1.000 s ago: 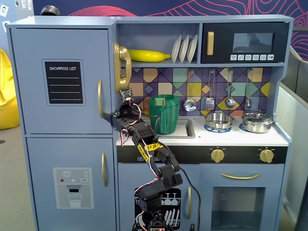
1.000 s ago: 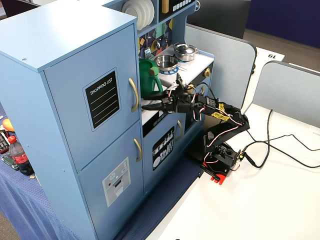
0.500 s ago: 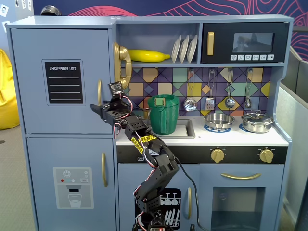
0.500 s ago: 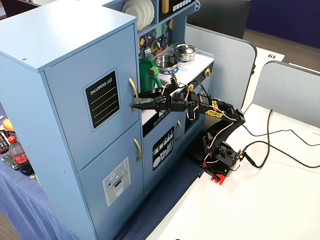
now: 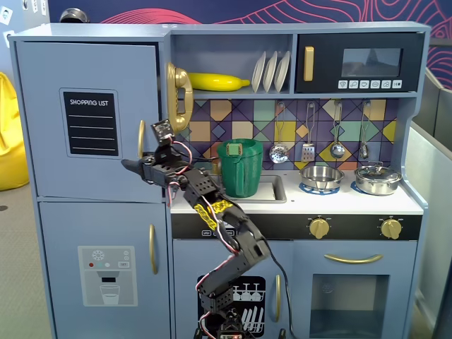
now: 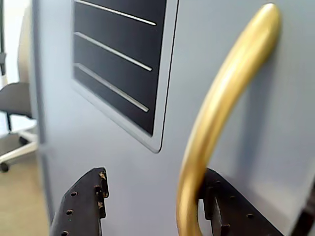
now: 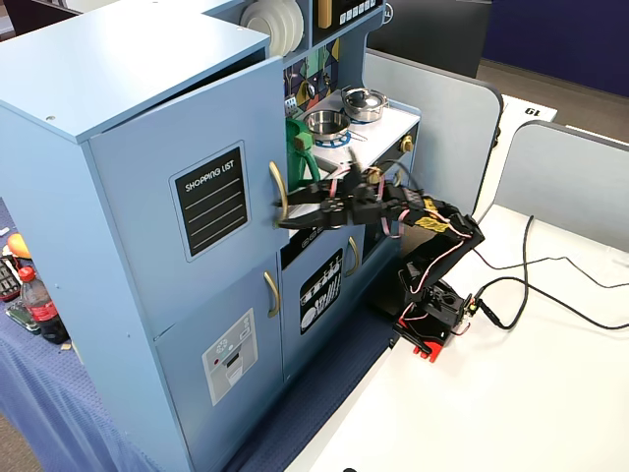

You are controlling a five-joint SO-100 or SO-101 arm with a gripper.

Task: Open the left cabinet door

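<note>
Straddling gold handle point(image 6: 216, 123), parted jaws

So the left cabinet door point(image 5: 88, 120) is the big blue-grey panel up at roughly 10 o'clock in a fixed view, upper half of the tall unit. It's got a black chalkboard panel point(image 5: 90, 123) reading "SHOPPING LIST" with thin white lines under it, sitting a bit toward 9 o'clock from the door's centre. A curved gold handle point(image 6: 216, 118) runs vertically along the edge at 3 o'clock, bowing out from the surface. In a fixed view from the side point(image 7: 187, 206) the door is swung slightly ajar, its handle edge standing off the cabinet with a dark gap along the top.
</note>
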